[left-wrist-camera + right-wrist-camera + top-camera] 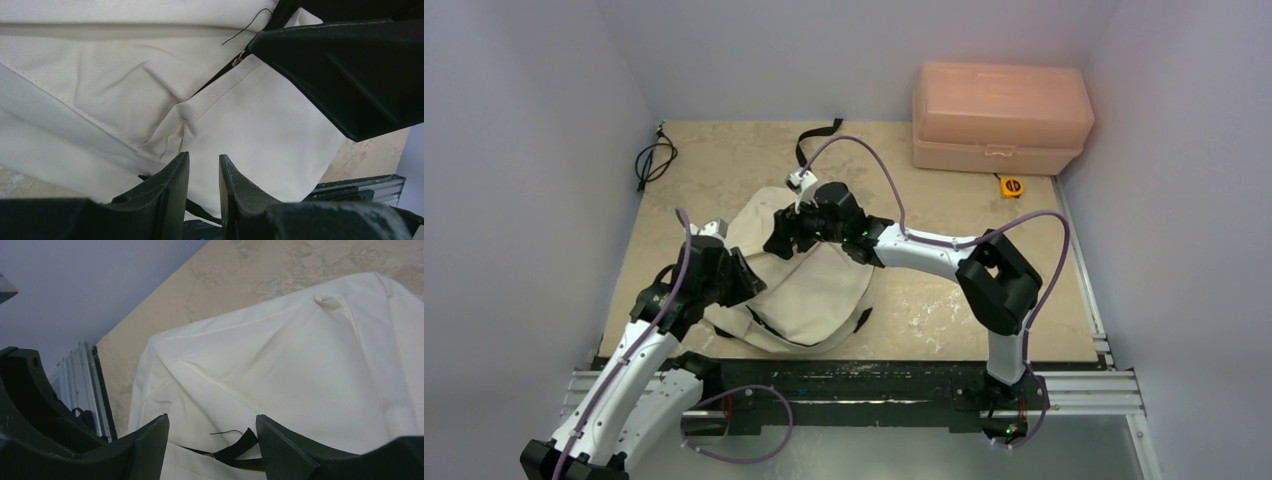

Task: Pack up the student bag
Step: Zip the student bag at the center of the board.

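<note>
Inside white walls, on the beige worktop (pixel 724 160), the bag (pixel 814 295) lies near-left, with both tools on it. The left tool (pixel 204 162), at its left edge, is barely parted and grips nothing. The right tool (pixel 212 422), over its far end, gapes wide above the zip (pixel 240 442), empty.

Jaws barely apart on left arm (pixel 639 348), wide on right arm (pixel 924 250).

The student bag (pixel 809 290) lies on the table (pixel 724 150) toward its near left; behind it on the right stands a box (pixel 999 115), a tape measure (pixel 1011 185) just before the box, a cable (pixel 654 160) at the far left corner
</note>
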`<state>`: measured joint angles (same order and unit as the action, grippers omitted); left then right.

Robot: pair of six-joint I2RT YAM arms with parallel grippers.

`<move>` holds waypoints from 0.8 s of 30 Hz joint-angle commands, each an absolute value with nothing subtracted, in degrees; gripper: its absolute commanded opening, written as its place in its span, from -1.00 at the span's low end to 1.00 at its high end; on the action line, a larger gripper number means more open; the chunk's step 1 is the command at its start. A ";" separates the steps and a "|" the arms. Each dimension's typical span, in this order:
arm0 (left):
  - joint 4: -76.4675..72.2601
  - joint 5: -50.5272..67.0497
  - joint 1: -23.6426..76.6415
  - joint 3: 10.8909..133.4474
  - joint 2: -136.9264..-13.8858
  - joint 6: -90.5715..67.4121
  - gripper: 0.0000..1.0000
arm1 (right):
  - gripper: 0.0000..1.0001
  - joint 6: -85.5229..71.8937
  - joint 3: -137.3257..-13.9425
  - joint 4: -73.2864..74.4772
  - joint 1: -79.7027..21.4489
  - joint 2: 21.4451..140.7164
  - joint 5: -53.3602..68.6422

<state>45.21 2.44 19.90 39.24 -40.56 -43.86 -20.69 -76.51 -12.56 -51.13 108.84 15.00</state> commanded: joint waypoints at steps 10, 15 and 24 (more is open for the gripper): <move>35.30 4.30 19.78 37.30 -46.84 -42.46 -0.55 | 0.18 -25.96 -68.51 -27.83 -50.80 108.41 20.28; 33.95 3.49 19.78 34.53 -47.87 -43.03 -0.64 | -0.22 -25.53 -65.79 -32.70 -50.87 108.69 17.45; 35.62 0.54 19.78 33.13 -49.90 -44.42 -0.98 | -1.00 -23.51 -63.04 -38.02 -50.89 107.75 7.59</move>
<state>35.73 3.40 19.90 34.17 -48.53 -43.92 -25.02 -63.33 -32.10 -50.98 108.84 13.54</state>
